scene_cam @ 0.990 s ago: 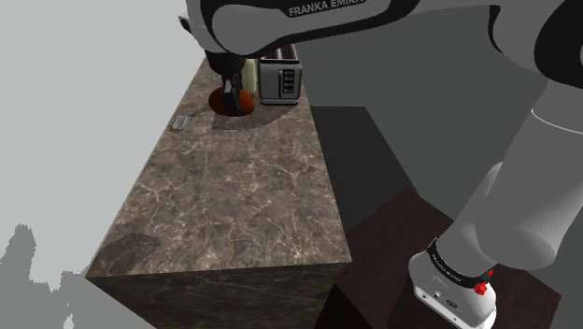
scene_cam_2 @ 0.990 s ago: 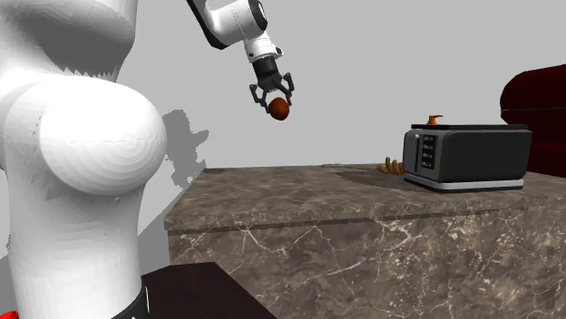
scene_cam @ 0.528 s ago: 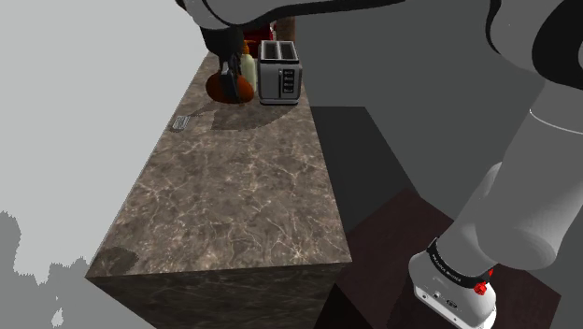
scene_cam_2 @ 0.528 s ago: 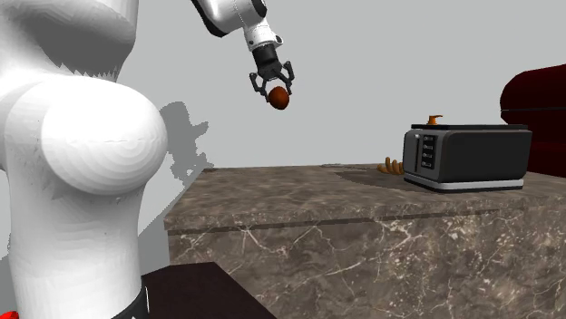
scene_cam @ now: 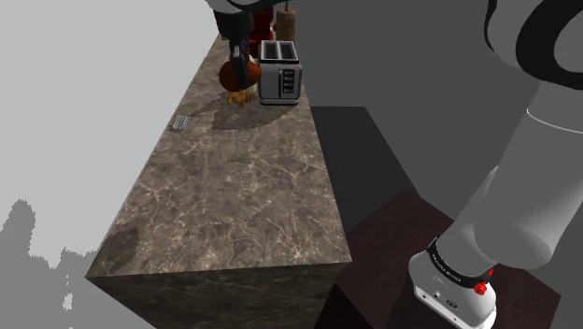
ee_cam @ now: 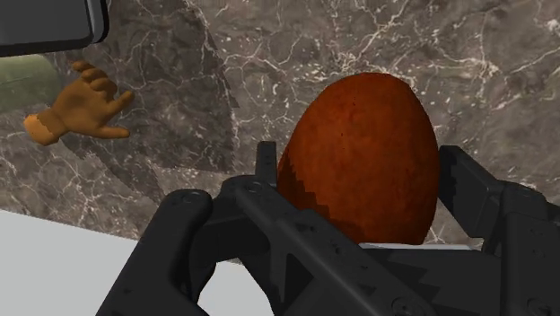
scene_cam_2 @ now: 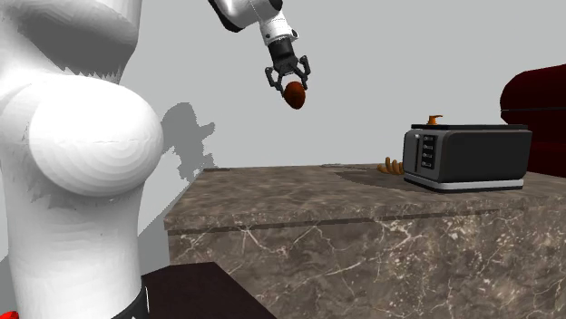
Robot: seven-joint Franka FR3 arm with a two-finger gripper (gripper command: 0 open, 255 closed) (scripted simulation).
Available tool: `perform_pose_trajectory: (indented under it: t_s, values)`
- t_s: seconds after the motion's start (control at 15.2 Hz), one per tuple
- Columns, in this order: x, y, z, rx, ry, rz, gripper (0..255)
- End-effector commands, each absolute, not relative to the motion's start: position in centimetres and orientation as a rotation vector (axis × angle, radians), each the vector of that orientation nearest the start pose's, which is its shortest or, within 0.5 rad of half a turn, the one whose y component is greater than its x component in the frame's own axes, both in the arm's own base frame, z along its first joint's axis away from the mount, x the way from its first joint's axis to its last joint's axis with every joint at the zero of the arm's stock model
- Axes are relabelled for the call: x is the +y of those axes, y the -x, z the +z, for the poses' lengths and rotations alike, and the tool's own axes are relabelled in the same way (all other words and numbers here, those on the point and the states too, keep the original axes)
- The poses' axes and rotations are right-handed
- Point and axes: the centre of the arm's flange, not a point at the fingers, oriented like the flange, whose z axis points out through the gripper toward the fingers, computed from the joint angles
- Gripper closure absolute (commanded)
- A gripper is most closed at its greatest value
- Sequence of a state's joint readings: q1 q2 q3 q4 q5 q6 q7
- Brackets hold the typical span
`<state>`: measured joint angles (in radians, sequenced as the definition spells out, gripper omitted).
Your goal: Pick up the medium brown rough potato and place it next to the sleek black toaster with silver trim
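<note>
A reddish-brown egg-shaped potato (ee_cam: 363,157) sits clasped between my black gripper's (ee_cam: 359,193) fingers. In the second exterior view the gripper (scene_cam_2: 291,86) holds the potato (scene_cam_2: 295,94) high above the marble counter (scene_cam_2: 363,208), well to the left of the black toaster with silver trim (scene_cam_2: 467,156). In the shoulder view the potato (scene_cam: 236,76) hangs in the gripper (scene_cam: 241,70) just left of the toaster (scene_cam: 279,71) at the counter's far end.
A small tan hand-shaped object (ee_cam: 79,109) lies on the counter near the toaster's corner (ee_cam: 49,22), also seen as the tan object (scene_cam_2: 391,166) left of the toaster. A small metal item (scene_cam: 183,121) lies at the counter's left edge. A dark red box-like object stands behind.
The gripper has carried the potato higher and toward the toaster, rightward in both exterior views. The fingers stay shut on it.
</note>
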<state>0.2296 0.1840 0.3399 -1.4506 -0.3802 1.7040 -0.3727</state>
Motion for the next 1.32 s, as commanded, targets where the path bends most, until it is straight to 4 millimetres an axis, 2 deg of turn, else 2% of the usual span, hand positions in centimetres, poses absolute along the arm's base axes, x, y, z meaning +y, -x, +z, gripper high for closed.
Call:
perform_pose_trajectory:
  t_s: [0.0,1.25]
  values:
    - [26.8,-56.5,59.8,-1.608,3.047,-0.191,255]
    - [6.2,-70.9,59.9,-1.608,3.047,-0.191,255]
